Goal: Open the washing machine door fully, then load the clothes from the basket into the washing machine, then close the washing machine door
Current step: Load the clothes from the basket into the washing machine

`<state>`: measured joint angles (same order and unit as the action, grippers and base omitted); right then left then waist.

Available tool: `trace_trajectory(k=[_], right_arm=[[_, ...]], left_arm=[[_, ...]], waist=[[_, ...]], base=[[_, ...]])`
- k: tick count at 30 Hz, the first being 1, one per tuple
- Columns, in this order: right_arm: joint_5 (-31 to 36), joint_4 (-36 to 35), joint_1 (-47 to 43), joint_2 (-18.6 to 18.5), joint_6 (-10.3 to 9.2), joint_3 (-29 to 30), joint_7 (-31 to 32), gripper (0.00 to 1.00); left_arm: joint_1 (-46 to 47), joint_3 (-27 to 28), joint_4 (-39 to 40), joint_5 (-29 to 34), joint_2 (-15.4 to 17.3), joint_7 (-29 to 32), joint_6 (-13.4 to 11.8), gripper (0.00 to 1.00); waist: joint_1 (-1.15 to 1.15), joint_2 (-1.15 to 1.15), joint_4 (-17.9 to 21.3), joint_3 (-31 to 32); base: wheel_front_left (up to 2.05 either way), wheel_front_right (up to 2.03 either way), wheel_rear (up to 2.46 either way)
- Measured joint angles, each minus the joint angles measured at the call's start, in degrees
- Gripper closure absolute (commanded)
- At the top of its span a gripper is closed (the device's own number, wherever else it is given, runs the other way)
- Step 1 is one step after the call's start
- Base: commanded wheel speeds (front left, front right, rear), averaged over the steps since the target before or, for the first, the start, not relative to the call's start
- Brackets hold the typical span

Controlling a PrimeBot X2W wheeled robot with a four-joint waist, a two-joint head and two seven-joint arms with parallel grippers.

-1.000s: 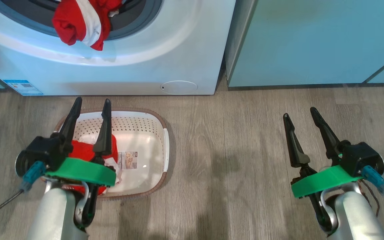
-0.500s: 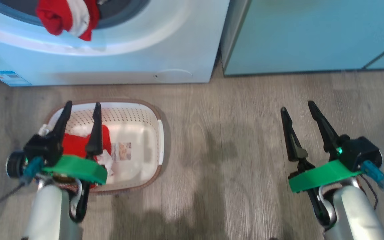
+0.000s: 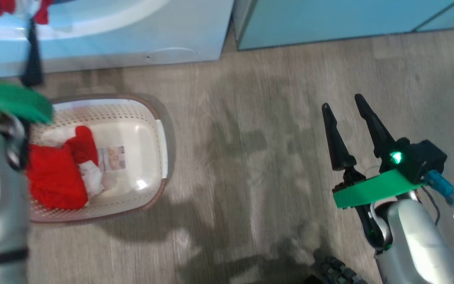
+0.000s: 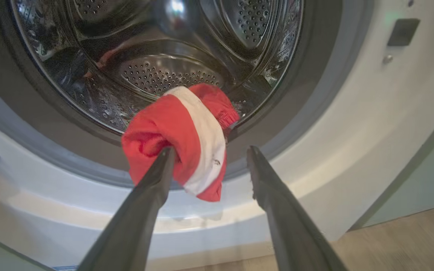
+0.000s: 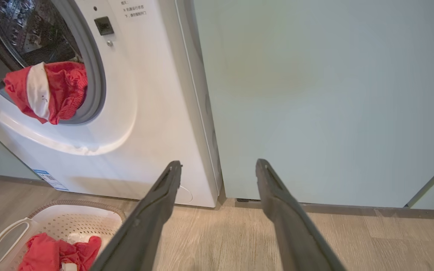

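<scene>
Edge: red-and-white garment (image 4: 179,139) overhangs gasket (image 4: 326,75)
Room: grey wood floor (image 3: 250,138), frame centre
Pincers: left gripper (image 4: 210,148), right gripper (image 5: 218,162) wide, empty

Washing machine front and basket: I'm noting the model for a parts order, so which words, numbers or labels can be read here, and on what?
No text here can be quoted for sure.
Printed note on the washing machine front: Chinese characters, too small to read.
Blue sticker at its lower corner: too small.
Paper label on the basket floor: blurred.
Dark mark on the red and white garment's white stripe: too small.
</scene>
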<state>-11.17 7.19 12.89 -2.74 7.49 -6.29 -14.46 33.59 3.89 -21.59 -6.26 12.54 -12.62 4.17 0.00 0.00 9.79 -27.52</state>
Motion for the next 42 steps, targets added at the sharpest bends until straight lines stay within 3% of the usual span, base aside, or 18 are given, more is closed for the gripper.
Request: trace_trajectory(k=[4,7,16,26,34,36,42], right_arm=[[-1.10,-0.12,0.98,-0.01,0.00,-0.25,0.00,0.00],[-1.53,-0.20,2.09,-0.01,0.00,-1.14,0.00,0.00],[-3.03,-0.27,3.29,-0.02,0.01,-2.04,0.00,0.00],[-4.11,-0.31,4.59,-0.01,0.01,-3.12,0.00,0.00],[-4.14,-0.31,4.61,-0.01,0.01,-3.52,0.00,0.00],[-4.15,-0.31,4.61,-0.01,0.01,-3.70,0.00,0.00],[-4.54,-0.32,4.62,-0.01,0.01,-4.43,0.00,0.00]], left_arm=[[7.29,0.22,-1.64,0.77,3.61,4.87,-0.22,0.00],[13.34,0.11,-4.97,-1.00,6.26,13.99,1.86,0.00],[21.13,-2.78,-9.50,-4.33,13.38,27.36,3.22,0.00],[24.15,-5.77,-13.74,-4.33,15.79,32.66,3.19,0.00],[26.26,-6.08,-17.85,-5.68,15.52,33.79,3.13,0.00],[27.00,-6.08,-18.63,-6.35,15.34,33.88,3.14,1.00],[28.70,-6.10,-19.94,-8.11,15.02,33.72,3.15,1.00]], waist=[[0.00,0.00,1.36,-2.11],[0.00,0.00,2.63,-3.92],[0.00,0.00,4.95,-6.52],[0.00,0.00,6.17,-7.80],[0.00,0.00,6.85,-8.34],[0.00,0.00,6.95,-8.45],[0.00,0.00,7.35,-8.48]], base=[[0.00,0.00,0.00],[0.00,0.00,0.00],[0.00,0.00,0.00],[0.00,0.00,0.00],[0.00,0.00,0.00],[0.00,0.00,0.00],[0.00,0.00,0.00]])
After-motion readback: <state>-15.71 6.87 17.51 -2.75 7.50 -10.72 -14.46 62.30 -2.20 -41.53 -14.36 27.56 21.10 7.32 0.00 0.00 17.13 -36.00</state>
